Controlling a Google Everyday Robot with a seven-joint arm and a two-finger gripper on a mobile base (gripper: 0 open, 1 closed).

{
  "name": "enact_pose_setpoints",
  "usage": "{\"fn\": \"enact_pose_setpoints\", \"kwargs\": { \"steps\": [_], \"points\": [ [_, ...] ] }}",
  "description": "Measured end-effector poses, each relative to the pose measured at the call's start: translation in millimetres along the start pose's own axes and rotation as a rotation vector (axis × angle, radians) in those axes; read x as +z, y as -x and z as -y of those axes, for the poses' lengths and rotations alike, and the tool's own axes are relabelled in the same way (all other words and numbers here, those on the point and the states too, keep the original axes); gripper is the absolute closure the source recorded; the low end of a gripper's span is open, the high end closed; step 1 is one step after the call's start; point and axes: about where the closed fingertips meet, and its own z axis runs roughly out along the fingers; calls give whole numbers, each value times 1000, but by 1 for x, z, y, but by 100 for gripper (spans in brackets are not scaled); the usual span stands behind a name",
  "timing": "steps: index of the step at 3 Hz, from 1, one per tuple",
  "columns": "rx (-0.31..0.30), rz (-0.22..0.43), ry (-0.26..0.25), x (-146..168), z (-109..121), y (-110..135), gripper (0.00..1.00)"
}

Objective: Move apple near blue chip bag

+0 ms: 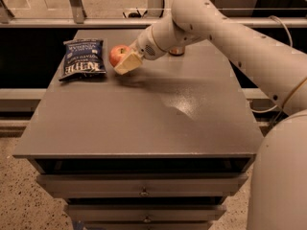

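Clamped on the round red apple (117, 54), the pale two-finger gripper (123, 61) is hanging over the far-left part of the flat grey tabletop (144, 123), at about eleven o'clock from the table's middle. Its cream-coloured fingers (128, 64) are pressing against the apple's right and lower side, and the fruit's yellowish patch is facing the camera. Whether the apple is touching the surface or hanging just above it cannot be told; a soft shadow is lying on the table at five o'clock from it.

At nine o'clock from the apple, the dark navy crinkled chip bag (82, 59) is lying flat with its white block lettering up. It is just beside the fruit but apart from it, with a narrow strip of grey showing between them.

The thick white jointed arm (225, 37) is reaching in from three o'clock and sloping down to the gripper. Behind its wrist, at one o'clock on the table, a brownish can (177, 51) is peeking out, mostly hidden. Below the tabletop, grey drawers (144, 185) with small knobs are facing the camera.
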Motion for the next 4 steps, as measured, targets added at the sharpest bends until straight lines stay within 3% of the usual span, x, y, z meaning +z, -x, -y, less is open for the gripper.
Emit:
{"fn": "enact_pose_setpoints", "kwargs": {
  "steps": [2, 3, 4],
  "points": [
    [35, -33, 74, 23, -6, -8, 36],
    [36, -37, 100, 29, -13, -8, 13],
    [15, -27, 153, 44, -29, 5, 0]
  ]
}}
